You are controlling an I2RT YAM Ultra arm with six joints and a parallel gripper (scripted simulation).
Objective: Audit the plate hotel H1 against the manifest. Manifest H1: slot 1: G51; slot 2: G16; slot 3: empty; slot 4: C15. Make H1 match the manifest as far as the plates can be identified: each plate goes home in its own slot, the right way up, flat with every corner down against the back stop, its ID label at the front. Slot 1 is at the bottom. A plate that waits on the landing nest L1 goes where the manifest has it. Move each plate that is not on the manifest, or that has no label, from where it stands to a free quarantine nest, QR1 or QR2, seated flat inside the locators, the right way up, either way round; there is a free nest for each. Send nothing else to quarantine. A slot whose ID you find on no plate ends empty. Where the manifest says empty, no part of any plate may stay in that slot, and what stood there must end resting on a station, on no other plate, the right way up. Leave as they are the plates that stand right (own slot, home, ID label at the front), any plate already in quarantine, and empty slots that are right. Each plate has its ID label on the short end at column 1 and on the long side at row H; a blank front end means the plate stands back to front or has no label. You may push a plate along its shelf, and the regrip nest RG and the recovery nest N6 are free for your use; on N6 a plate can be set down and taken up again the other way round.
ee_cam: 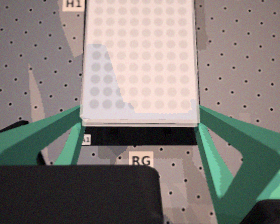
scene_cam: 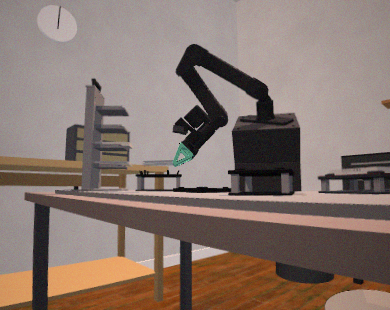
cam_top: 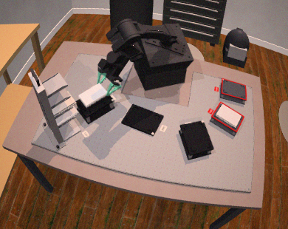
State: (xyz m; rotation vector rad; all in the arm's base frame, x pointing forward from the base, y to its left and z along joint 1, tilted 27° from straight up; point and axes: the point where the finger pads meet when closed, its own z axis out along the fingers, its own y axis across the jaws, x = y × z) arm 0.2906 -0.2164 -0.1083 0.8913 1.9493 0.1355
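A pale 96-well plate [cam_top: 92,96] [scene_cam: 156,162] [ee_cam: 142,60] is held level a little above the black regrip nest RG [cam_top: 95,111] [scene_cam: 159,175] [ee_cam: 142,136]. My gripper [cam_top: 104,89] [scene_cam: 175,165] [ee_cam: 139,111] is shut on the long sides of this plate, close to its near short end. That near end shows no ID label; the far end is out of the wrist view. The hotel H1 [cam_top: 47,107] [scene_cam: 91,135] stands at the left with its shelves facing the nest. What lies on the shelves and any plate labels are too small to tell.
A low black nest [cam_top: 142,119] lies right of RG, and a taller black nest [cam_top: 196,138] [scene_cam: 261,174] stands farther right. At the far right are two red-rimmed quarantine nests: the back one [cam_top: 233,89] shows no plate, the front one [cam_top: 216,118] holds a white plate [cam_top: 229,115].
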